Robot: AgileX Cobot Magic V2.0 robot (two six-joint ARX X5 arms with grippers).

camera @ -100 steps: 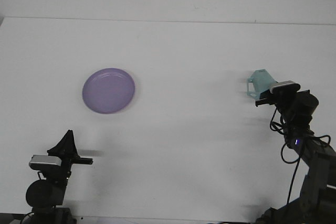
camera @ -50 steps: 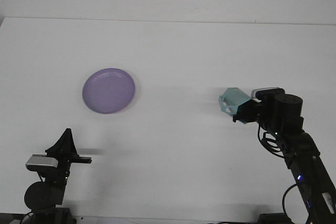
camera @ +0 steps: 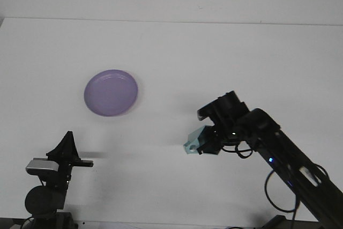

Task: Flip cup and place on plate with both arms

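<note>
from my remote station i see the white worktop (camera: 214, 52) from the front camera. the purple plate (camera: 111, 92) lies flat in the left centre of the frame, with nothing on it. the right hand (camera: 202, 144) is in the lower right part of the frame, at the end of a black arm that comes in from the lower right corner. this hand is clamped on the pale green cup (camera: 194, 141). the cup sticks out to the left of the hand and is tilted on its side, but i cannot tell if its opening looks to the left or downwards. the cup is well apart from the plate, to the right of it and lower in the frame. it seems to be held above the worktop; i cannot say this for sure. the left hand (camera: 69, 148) is in the lower left corner, pointing upward, with its fingers together in a point and holding nothing.
</note>
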